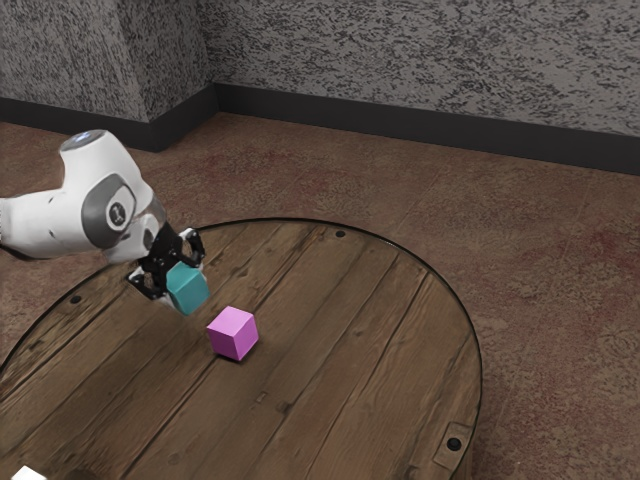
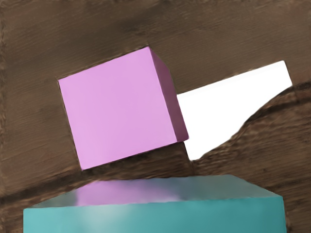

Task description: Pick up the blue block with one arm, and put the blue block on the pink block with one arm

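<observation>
A teal-blue block (image 1: 187, 288) hangs just above the round wooden table (image 1: 330, 400), with my black gripper (image 1: 180, 272) shut on it. The pink block (image 1: 233, 333) rests on the table a short way toward the exterior view's right of the held block, apart from it. In the wrist view the pink block (image 2: 121, 107) lies on the planks ahead of my hand, and the blue block (image 2: 155, 206) is the large teal shape right under the hand. My arm comes in from the exterior view's left.
The table's curved rim (image 1: 470, 330) runs close on the exterior view's right, with brown carpet (image 1: 540, 240) beyond. A small white object (image 1: 25, 473) sits at the table's near left edge. Grey walls (image 1: 400, 50) stand behind.
</observation>
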Controlling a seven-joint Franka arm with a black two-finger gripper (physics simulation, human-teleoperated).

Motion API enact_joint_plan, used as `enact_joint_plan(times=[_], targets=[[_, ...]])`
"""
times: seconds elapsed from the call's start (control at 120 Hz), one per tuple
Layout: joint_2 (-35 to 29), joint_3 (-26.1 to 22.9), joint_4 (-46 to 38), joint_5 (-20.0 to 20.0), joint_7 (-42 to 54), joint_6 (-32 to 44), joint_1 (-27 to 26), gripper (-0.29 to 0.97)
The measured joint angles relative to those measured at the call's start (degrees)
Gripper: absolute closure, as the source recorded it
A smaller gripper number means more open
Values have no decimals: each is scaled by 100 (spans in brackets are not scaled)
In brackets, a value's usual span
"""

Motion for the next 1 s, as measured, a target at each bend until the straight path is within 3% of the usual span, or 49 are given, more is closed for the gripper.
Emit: enact_joint_plan(times=[0.133,0.275,0.383,0.55,0.783,1.0], targets=[[-165,-451,60,4,-258,-297,-2,31],[97,-622,308,14,-677,-497,-281,30],[378,-649,499,21,-997,-581,-397,30],[697,-573,750,43,-1437,-653,142,29],[858,-614,818,208,-1884,-665,32,29],[927,-616,848,285,-2165,-673,53,13]])
